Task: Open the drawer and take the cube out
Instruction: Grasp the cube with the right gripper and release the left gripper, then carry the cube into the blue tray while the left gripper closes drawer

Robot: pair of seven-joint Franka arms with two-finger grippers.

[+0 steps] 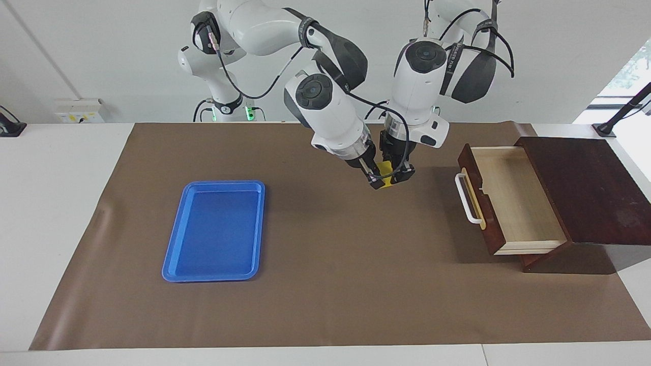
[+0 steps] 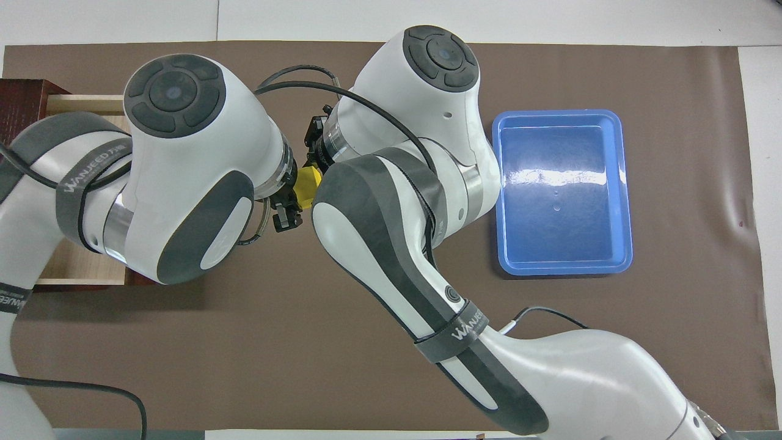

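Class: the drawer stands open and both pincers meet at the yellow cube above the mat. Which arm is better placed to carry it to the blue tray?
Probably the right: its pincer is at the cube on the side toward the blue tray.

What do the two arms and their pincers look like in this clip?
Both arms have glossy white rounded shells with dark grey panels and round dark grey joint caps. Grey straps printed "WANJEED" wrap each arm, holding loose black cables that run down to the wrists. A silver ring sits at each wrist. The left pincer and right pincer are small, black and boxy.
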